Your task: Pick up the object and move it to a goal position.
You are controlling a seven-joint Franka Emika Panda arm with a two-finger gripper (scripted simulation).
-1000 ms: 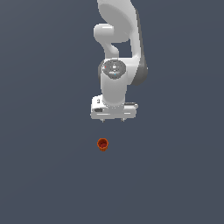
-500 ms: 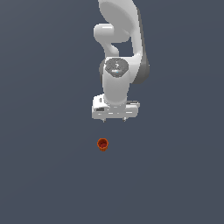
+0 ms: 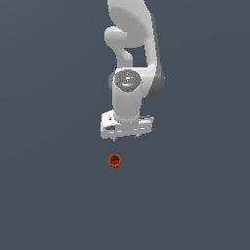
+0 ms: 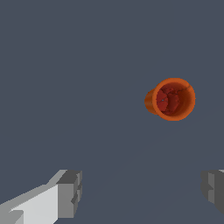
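Observation:
The object is a tiny orange-red cup (image 3: 114, 160) with a round rim and a darker hollow centre. It rests on the grey floor, a little below the gripper in the exterior view. The white gripper (image 3: 125, 138) hangs from the arm, pointing down, above and behind the cup. In the wrist view the cup (image 4: 171, 99) lies apart from the gripper (image 4: 142, 192). One grey fingertip (image 4: 70, 193) and the other at the frame edge stand wide apart. The gripper is open and empty.
The white arm (image 3: 131, 53) rises to the top of the exterior view. A plain dark grey floor (image 3: 49, 195) surrounds everything.
The gripper has lowered a little toward the floor. The cup has not moved.

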